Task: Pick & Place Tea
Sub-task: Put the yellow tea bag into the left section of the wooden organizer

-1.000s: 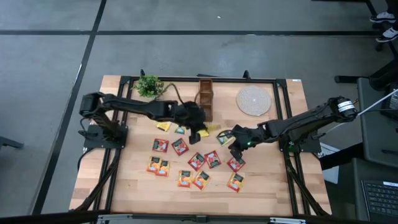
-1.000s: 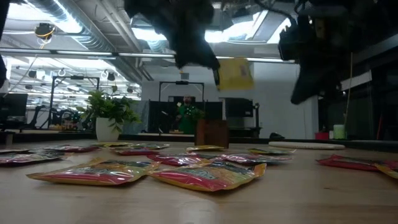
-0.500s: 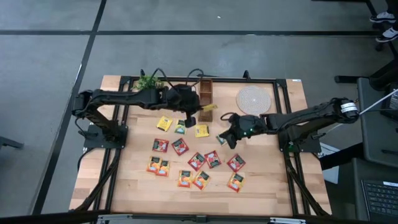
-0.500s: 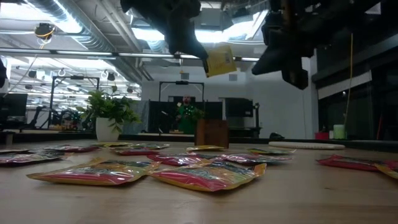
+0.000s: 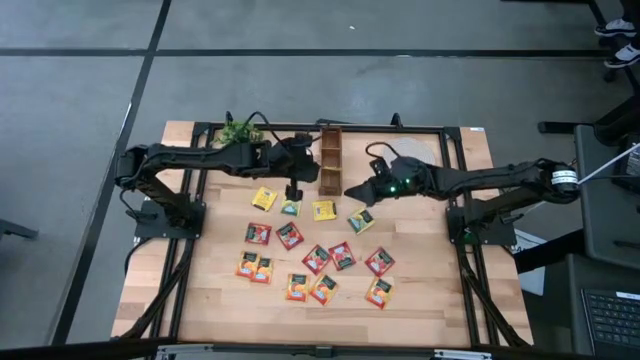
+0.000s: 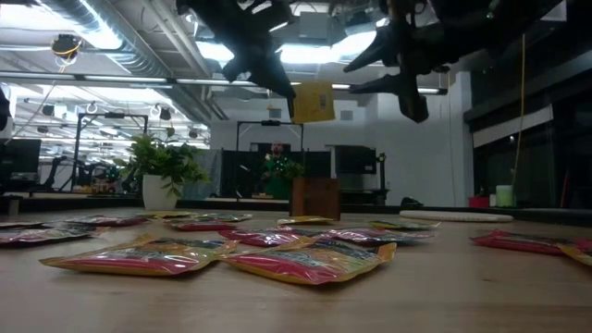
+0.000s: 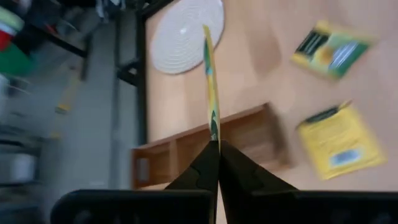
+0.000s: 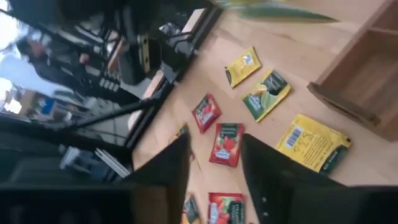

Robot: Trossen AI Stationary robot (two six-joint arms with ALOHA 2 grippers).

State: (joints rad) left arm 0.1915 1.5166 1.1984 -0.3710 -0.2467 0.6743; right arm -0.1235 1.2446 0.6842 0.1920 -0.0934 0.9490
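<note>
Several tea sachets (image 5: 315, 258) in yellow, green, red and orange lie flat on the wooden table. My left gripper (image 5: 300, 165) is beside the wooden box (image 5: 330, 160) at the far middle. It is shut on a yellow sachet (image 6: 313, 102), which hangs high above the table. My right gripper (image 5: 352, 190) hovers open with nothing in it on the box's right, above a green-yellow sachet (image 5: 361, 220). Its wrist view looks down past its fingers (image 8: 273, 180) on lying sachets (image 8: 227, 144). My left gripper pinches the yellow sachet by one edge (image 7: 213, 134) between its two fingers (image 7: 233, 168). The wrist view shows the sachet edge-on, running straight out from the fingertips. In the low view the fingers slant down from above. The sachet hangs below them, clear of the table and the box.
A small potted plant (image 5: 240, 132) stands at the far left. A round woven mat (image 5: 407, 160) lies at the far right, beyond the box (image 7: 249, 130). Dark frame rails run along the table's edges. The near strip of the table is bare wood.
My left gripper has carried the yellow sachet up and toward the far edge, to beside the wooden box. My right gripper has risen from the green-yellow sachet, gone toward the far edge and the box, and opened. That sachet stays on the table.
</note>
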